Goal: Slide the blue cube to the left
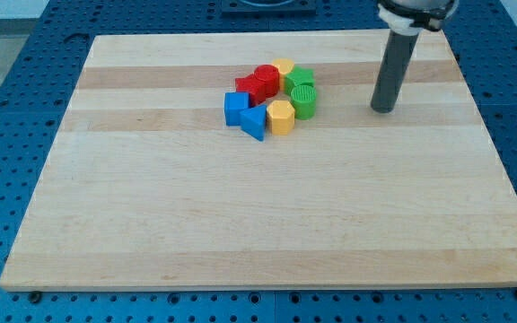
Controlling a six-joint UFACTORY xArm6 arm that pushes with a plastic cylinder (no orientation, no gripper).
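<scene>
The blue cube (235,108) sits at the left edge of a tight cluster of blocks on the wooden board (151,206), above the view's middle. A blue triangular block (255,122) touches its lower right side. My tip (382,109) rests on the board well to the right of the cluster, apart from every block, roughly level with the blue cube.
In the cluster are a red block (246,89), a red cylinder-like block (266,79), a yellow block (284,66) at the top, a yellow hexagonal block (280,117), a green block (300,79) and a green cylinder (303,100). Blue perforated table surrounds the board.
</scene>
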